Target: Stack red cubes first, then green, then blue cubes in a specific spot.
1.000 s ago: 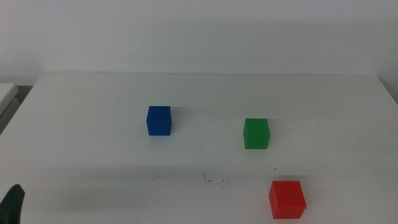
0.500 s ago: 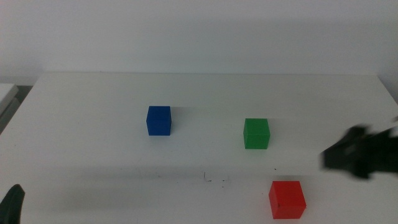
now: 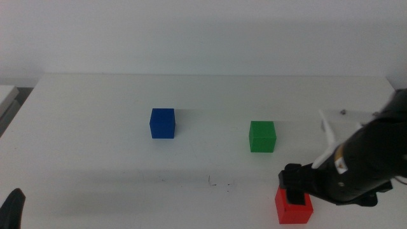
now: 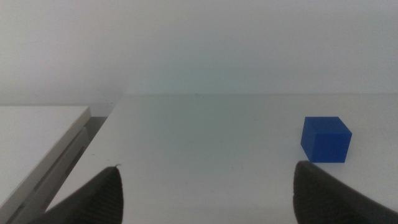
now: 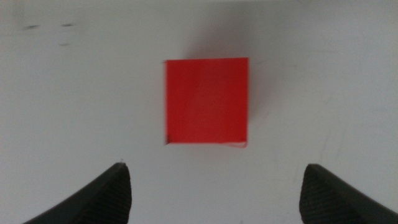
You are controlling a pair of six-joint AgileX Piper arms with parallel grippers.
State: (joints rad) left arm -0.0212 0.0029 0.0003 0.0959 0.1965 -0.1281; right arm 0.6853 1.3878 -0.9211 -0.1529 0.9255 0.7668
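Observation:
The red cube sits on the white table near the front right. My right gripper hangs directly over it, jaws open and spread wider than the cube; in the right wrist view the red cube lies just ahead of the gap of the gripper. The green cube stands behind it. The blue cube stands left of centre and shows in the left wrist view. The scuffed spot lies left of the red cube. My left gripper waits open at the front left corner.
The white table ends at a wall behind. A lower grey-white surface lies beyond the table's left edge. The right arm's dark body covers the table's front right part.
The right arm has come in from the right and dropped over the red cube, partly covering it. The cubes and the left gripper have not moved.

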